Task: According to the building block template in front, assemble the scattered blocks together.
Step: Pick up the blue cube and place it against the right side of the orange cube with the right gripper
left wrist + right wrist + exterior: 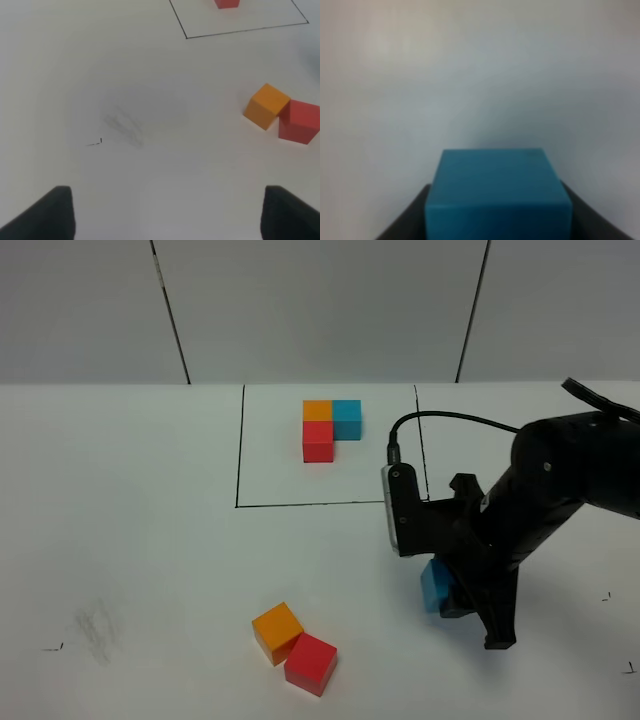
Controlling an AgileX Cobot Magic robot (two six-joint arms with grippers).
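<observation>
Holding blue cube (497, 190): right gripper (445, 590) clamped on it, right of desk centre. Best set square against orange cube (277, 630), which touches red cube (311, 663) near front edge, matching template (330, 427) near back edge. Left gripper (167, 212) wide, empty. White desk (130, 540), grey panelled wall.

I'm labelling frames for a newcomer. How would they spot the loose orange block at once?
On the white table, find the black drawn rectangle. Nearer the camera, outside its lines, two cubes touch. The orange block is the left one; the red block lies right of it.
</observation>
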